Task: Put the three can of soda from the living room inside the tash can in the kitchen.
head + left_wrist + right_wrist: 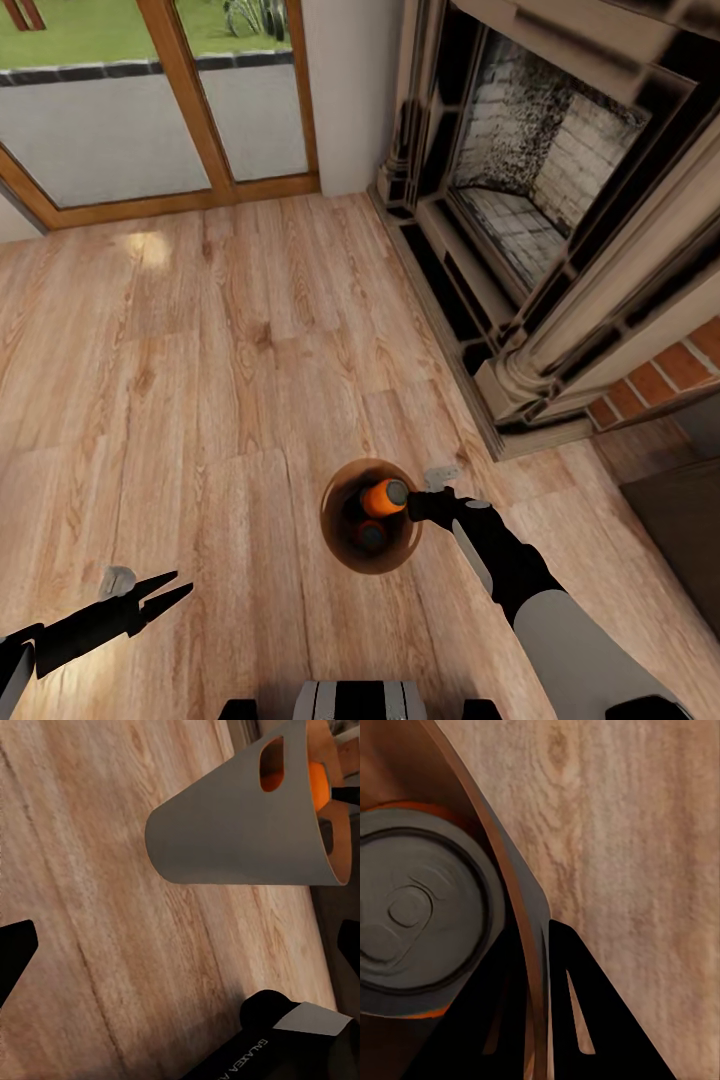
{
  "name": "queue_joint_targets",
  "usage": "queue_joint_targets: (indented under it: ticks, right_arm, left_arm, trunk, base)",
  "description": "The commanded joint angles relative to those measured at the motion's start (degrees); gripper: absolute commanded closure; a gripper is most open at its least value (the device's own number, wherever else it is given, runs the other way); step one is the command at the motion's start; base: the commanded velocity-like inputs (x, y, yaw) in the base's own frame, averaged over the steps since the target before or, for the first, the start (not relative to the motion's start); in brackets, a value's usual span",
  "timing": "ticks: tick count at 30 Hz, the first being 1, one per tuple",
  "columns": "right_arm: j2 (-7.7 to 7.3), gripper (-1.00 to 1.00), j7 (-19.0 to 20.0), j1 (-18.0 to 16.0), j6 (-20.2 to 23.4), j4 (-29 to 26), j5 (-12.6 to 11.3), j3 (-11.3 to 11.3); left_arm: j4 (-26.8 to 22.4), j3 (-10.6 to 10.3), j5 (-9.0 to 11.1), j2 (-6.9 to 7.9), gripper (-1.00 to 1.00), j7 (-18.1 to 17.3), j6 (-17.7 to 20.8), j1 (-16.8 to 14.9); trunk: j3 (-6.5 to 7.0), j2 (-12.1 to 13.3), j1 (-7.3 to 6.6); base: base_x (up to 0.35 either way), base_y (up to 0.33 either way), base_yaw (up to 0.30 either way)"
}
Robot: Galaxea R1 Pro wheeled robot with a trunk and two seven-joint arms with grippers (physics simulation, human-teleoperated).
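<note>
The brown trash can (345, 520) is over the living room's wood floor, and my right gripper (420, 500) is shut on its rim. Inside it, one orange can of soda (383, 497) lies near the rim and a second can (372, 537) sits deeper; a third is hidden. In the right wrist view a can's dark grey top (416, 919) sits inside the bin wall (521, 892), with one finger (600, 1020) outside the wall. My left gripper (165, 590) is open and empty, to the left of the bin. Its camera sees the bin's grey outside (232, 832).
A stone and brick fireplace (560, 200) runs along the right, close to the bin. Wood-framed glass doors (160, 110) stand at the far left. A dark piece of furniture (680, 520) sits at the right edge. Wood floor (200, 380) stretches ahead and to the left.
</note>
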Motion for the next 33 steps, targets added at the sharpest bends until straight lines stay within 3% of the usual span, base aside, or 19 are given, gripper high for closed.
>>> queue_joint_targets:
  ticks: [1,25,33]
  right_arm:
    - [0.02,1.00,0.5,0.0,0.1,0.0,-0.8,0.0]
    - [0.10,1.00,0.5,0.0,0.1,0.1,-0.8,0.1]
    - [0.10,1.00,0.5,0.0,0.1,0.1,-0.8,0.1]
  left_arm:
    - [0.0,0.0,0.0,0.00,-1.00,0.0,0.0,0.0]
    - [0.0,0.0,0.0,0.00,-1.00,0.0,0.0,0.0]
    - [0.0,0.0,0.0,0.00,-1.00,-0.1,0.1,0.0]
  trunk:
    - [-0.18,-0.4,0.22]
    - [-4.49,-10.0,5.49]
    - [-4.67,-10.4,5.71]
  base:
    - [0.000,0.000,0.000]
    - [0.000,0.000,0.000]
    - [0.000,0.000,0.000]
